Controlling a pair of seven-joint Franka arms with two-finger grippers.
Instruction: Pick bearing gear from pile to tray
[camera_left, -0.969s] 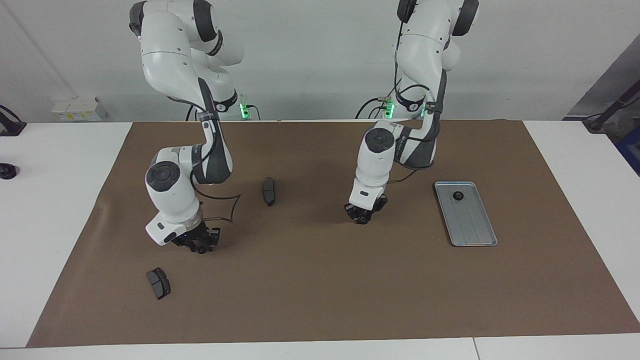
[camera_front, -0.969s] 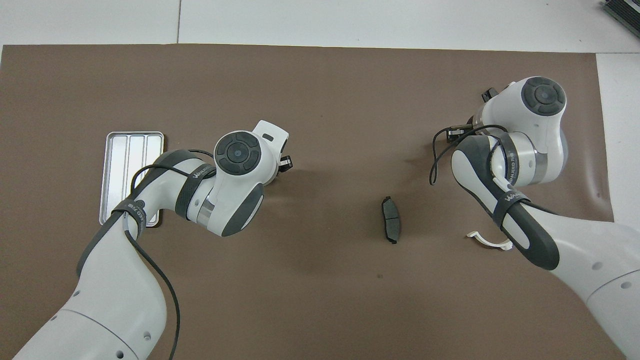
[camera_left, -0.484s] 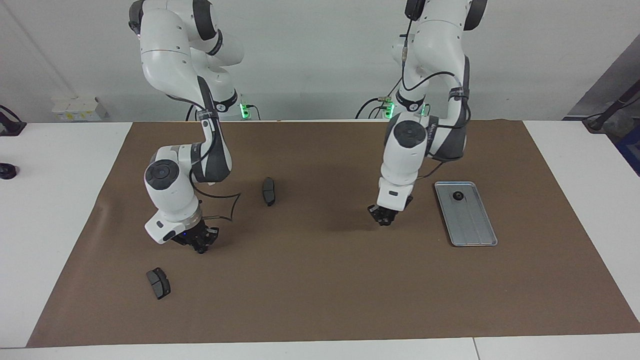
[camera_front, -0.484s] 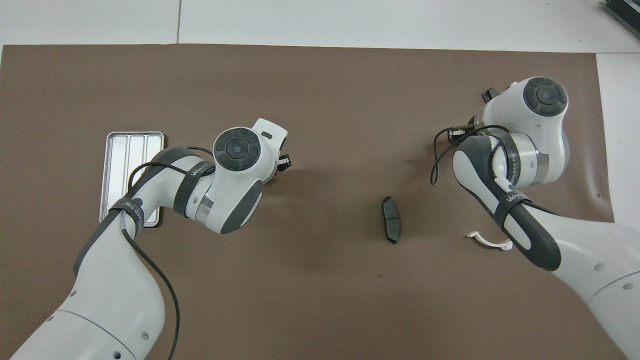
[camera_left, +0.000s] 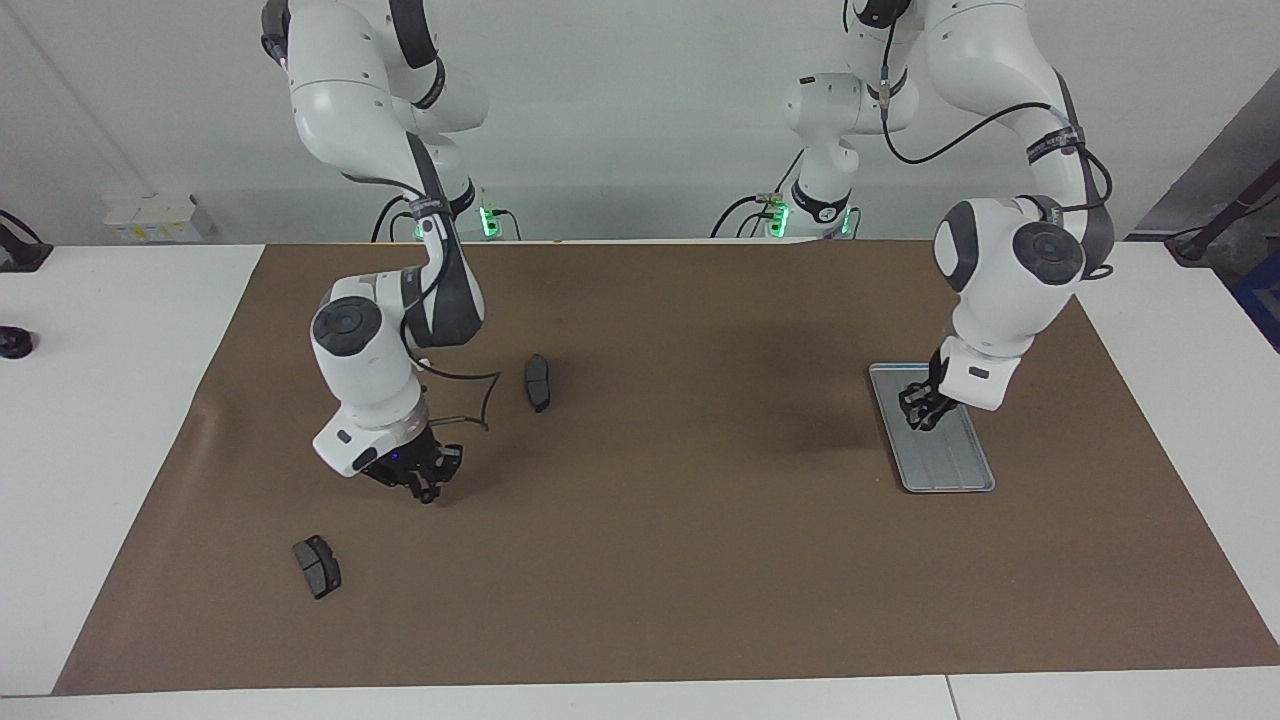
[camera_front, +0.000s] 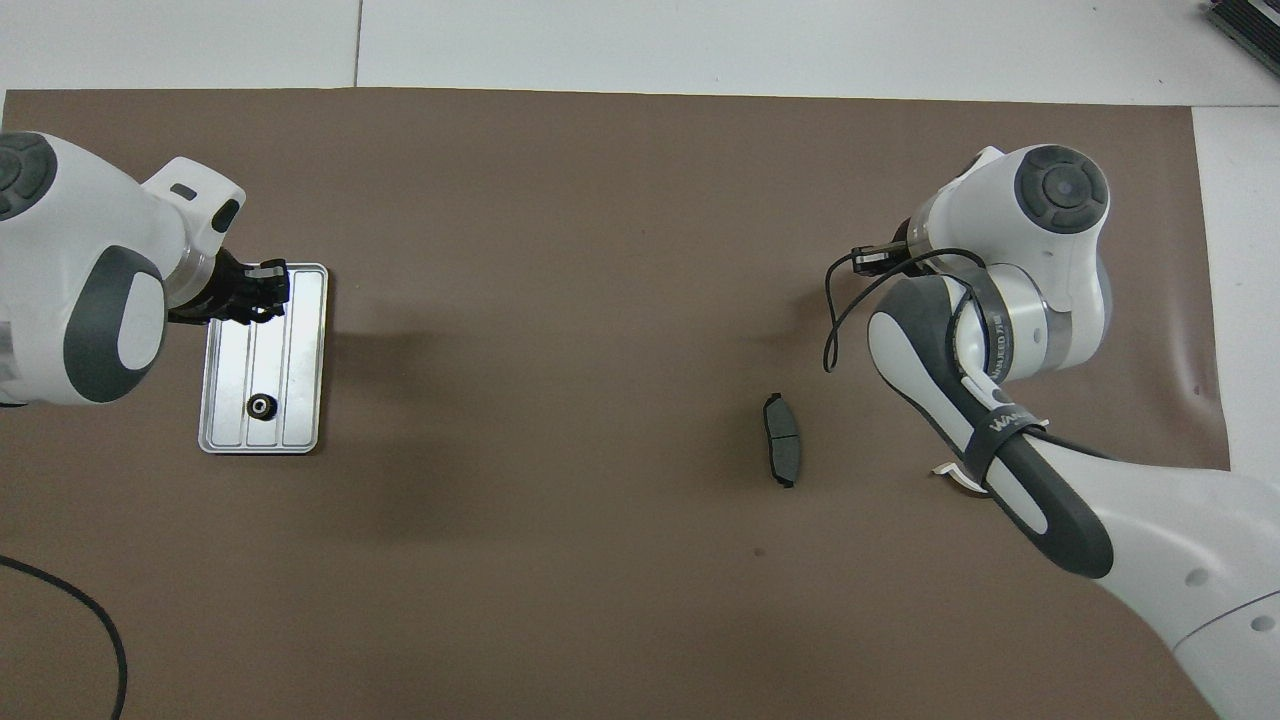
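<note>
A: Silver-grey ridged metal tray (camera_front: 300, 300) already holds one small black ring-shaped bearing gear (camera_front: 260, 406). Left gripper (camera_left: 920, 415) hangs over the tray, presumably to deliver another; its fingers I cannot tell.

B: Right gripper (camera_left: 425, 487), pinched shut, hovers over brown mat (camera_left: 640, 560), maybe carrying a gear; none visible.

We see open brown mat (camera_left: 680, 560) through the middle. Obstacles: one dark pad (camera_left: 538, 382) at the centre's nine o'clock, another pad (camera_left: 317, 566) at seven, and the tray (camera_left: 955, 465) at three beneath the left gripper (camera_left: 918, 418).
</note>
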